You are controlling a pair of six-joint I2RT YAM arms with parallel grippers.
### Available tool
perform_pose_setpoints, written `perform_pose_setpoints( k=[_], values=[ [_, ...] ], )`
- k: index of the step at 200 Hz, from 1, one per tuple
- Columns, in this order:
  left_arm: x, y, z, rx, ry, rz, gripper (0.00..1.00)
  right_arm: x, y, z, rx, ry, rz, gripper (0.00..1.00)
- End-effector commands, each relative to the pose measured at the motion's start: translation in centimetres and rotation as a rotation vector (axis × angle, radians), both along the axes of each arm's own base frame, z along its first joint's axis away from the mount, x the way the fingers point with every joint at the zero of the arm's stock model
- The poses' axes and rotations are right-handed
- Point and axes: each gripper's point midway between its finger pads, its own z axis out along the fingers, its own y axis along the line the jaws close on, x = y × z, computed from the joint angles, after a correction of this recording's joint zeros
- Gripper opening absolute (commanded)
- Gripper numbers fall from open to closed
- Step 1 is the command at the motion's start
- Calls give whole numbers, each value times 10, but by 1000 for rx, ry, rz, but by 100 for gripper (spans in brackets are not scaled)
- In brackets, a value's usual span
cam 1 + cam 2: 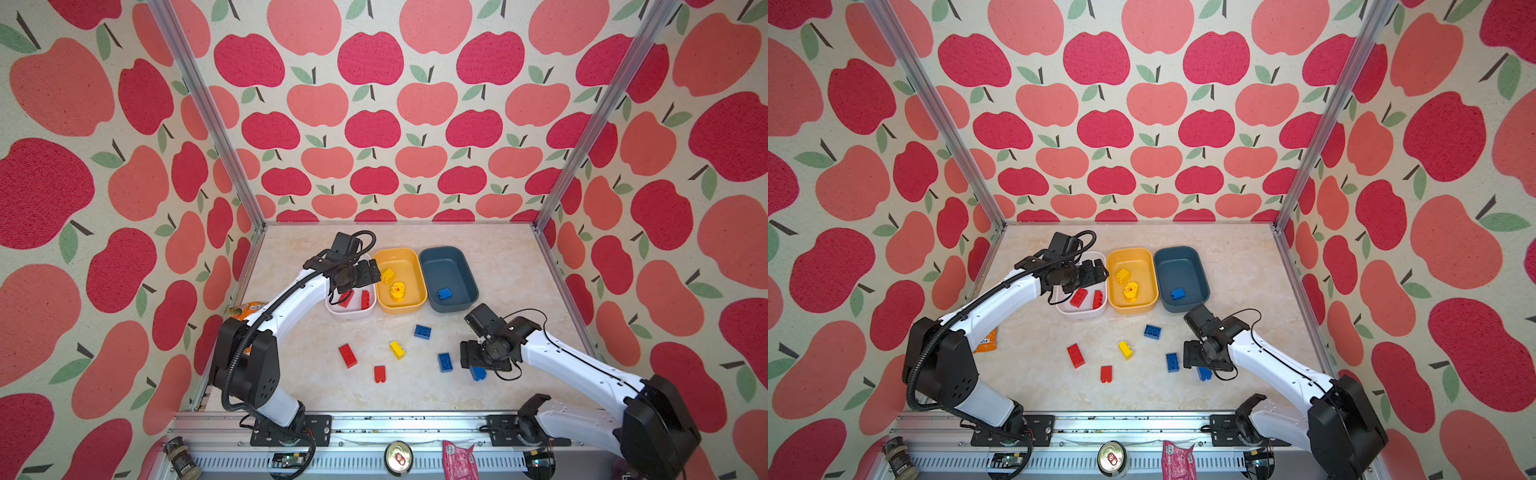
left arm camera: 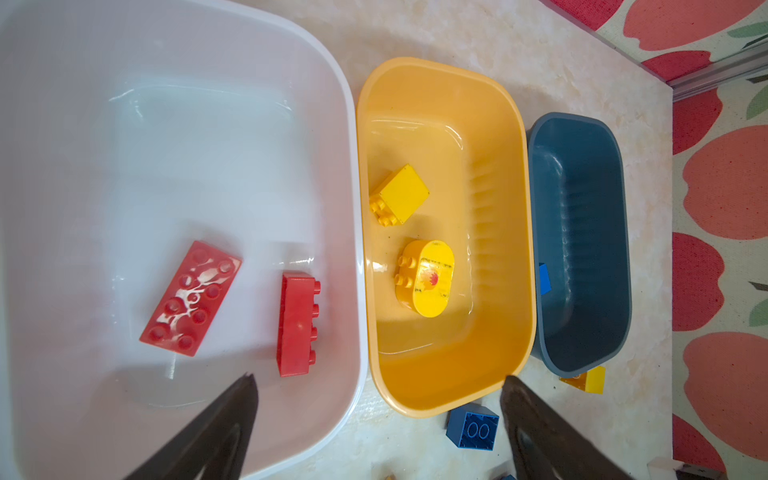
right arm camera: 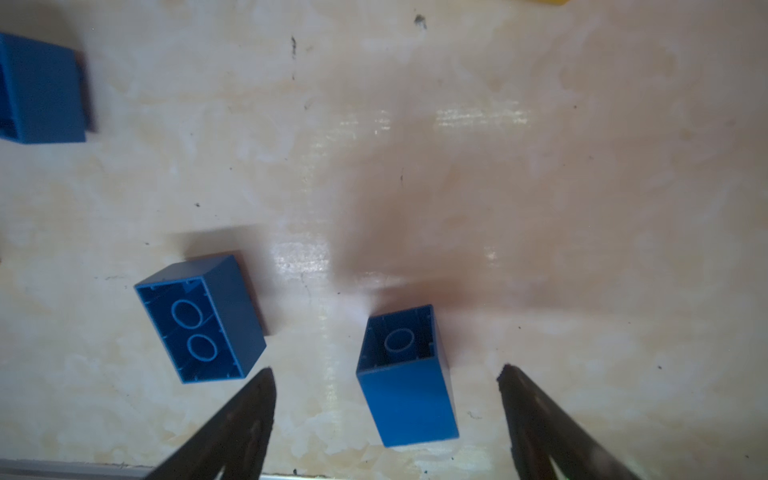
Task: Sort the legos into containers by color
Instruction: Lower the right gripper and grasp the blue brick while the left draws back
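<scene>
My left gripper (image 2: 379, 377) is spread wide and holds nothing. It hangs over the rims where the white tub (image 1: 351, 314) meets the yellow tub (image 1: 405, 309). Two red bricks (image 2: 191, 299) lie in the white tub, and two yellow bricks (image 2: 426, 278) lie in the yellow tub. On the yellow tub's other side sits the blue tub (image 1: 455, 308) with one blue brick (image 1: 444, 294) inside. My right gripper (image 3: 386, 369) is spread wide too, well in front of the blue tub, with a loose blue brick (image 3: 409, 390) in its gap, untouched.
</scene>
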Motion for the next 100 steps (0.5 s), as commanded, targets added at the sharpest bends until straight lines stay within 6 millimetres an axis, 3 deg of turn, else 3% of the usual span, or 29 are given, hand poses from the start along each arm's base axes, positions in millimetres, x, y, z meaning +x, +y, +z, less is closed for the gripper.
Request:
perform_pose_setpoints(
  k=[1,56,100],
  values=[
    [-3,5,13,-47,-32,20,94,-4,-3,-9,-31,13,-13,86],
    [-13,18,9,-53,-18,46,94,-7,-3,-21,-60,44,0,79],
    [-15,22,11,-58,-22,60,95,-9,-3,-28,-82,66,8,64]
  ],
)
